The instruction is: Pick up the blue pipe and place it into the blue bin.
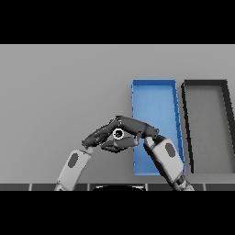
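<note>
Blue pipe: visible end-on between left robot hand [98, 134] and right robot hand [137, 127], meeting fingertip to fingertip just beside blue bin [153, 92]; finger closure indeterminable.

Blue bin [154, 98]; dark grey bin [209, 128]

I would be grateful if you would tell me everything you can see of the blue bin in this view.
The blue bin is a long, shallow rectangular tray with thin raised walls and a flat floor, a uniform matte blue like plastic. It sits flat on the grey table, its long side running away from the robot, right of centre. A dark bin of similar shape lies close on its right, seemingly not touching. Nothing shows inside it. The right arm crosses its near end, hiding part of it, and the right hand reaches past its left wall.
</note>
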Tool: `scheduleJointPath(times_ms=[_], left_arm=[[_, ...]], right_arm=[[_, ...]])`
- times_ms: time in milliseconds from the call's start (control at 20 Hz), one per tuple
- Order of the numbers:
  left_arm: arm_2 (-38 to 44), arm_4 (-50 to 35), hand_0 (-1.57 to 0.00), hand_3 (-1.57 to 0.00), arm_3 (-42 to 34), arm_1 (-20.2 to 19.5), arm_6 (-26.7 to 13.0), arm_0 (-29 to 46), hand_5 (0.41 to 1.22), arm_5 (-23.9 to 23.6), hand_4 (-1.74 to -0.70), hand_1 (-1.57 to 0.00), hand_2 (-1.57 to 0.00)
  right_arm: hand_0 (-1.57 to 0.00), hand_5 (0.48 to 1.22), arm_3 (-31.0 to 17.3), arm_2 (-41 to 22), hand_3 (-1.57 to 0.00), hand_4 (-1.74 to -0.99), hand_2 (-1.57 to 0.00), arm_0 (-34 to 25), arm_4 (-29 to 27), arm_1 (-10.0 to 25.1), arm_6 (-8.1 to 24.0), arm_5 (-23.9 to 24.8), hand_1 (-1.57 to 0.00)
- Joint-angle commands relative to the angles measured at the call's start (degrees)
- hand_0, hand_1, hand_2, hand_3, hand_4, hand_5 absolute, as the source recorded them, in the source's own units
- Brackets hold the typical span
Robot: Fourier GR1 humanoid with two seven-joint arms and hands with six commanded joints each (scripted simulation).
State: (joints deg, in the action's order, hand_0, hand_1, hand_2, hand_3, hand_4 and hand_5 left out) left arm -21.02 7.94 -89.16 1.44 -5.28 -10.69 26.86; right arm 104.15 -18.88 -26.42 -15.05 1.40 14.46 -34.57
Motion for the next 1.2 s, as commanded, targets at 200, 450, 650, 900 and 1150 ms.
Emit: scheduleJointPath(times_ms=[200,450,650,900,1150], left_arm=[[-0.2,0.8,-0.01,-0.01,0.3,0.1,-0.7,0.4,0.493,-0.8,-0.97,-0.01,-0.01],[-0.1,0.6,0.00,0.00,-0.7,0.0,-1.4,0.2,0.475,-0.8,-0.96,0.00,0.00],[-0.5,1.1,0.00,0.00,-1.6,-0.9,0.4,1.1,0.468,-0.7,-0.95,0.00,0.00],[-0.3,0.8,0.00,0.00,-3.0,-1.5,-0.8,2.1,0.472,-0.7,-0.95,0.00,0.00],[0.0,0.6,0.00,0.00,-3.5,-1.6,-1.1,1.9,0.467,-0.8,-0.94,0.00,0.00]], right_arm=[[-1.57,1.221,1.9,4.3,-1.57,-1.494,-1.57,-5.2,-12.6,0.9,9.3,3.2,-1.57],[-1.57,1.221,-0.6,12.0,-1.57,-1.496,-1.57,-17.4,-25.2,3.8,15.0,10.7,-1.57],[-1.57,1.221,-6.3,19.3,-1.57,-1.498,-1.57,-25.2,-24.8,7.8,12.5,16.2,-1.57],[-1.57,1.221,-14.8,24.2,-1.57,-1.498,-1.57,-26.3,-17.2,11.8,9.7,16.0,-1.57],[-1.57,1.221,-19.5,26.6,-1.57,-1.499,-1.57,-21.8,-11.2,13.6,11.1,15.9,-1.57]])
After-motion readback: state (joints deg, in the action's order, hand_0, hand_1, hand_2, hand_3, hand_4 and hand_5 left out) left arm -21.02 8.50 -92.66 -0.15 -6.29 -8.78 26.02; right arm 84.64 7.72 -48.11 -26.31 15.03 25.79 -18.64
